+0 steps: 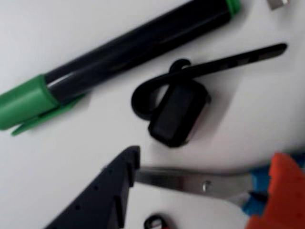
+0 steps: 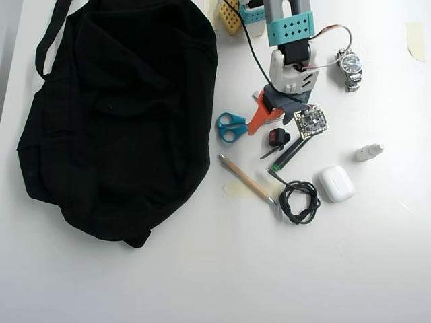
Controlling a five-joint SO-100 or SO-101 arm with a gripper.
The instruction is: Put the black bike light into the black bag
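Beside the marker, the black bike light, white tabletop around.

Single arm with teal and white segments reaches down from top edge in overhead view. Two-finger gripper, one orange finger and one black finger, jaws spread apart, holding nothing.

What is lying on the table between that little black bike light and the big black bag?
In the overhead view, the blue-handled scissors lie between the black bike light and the black bag; the remaining stretch is bare white table.
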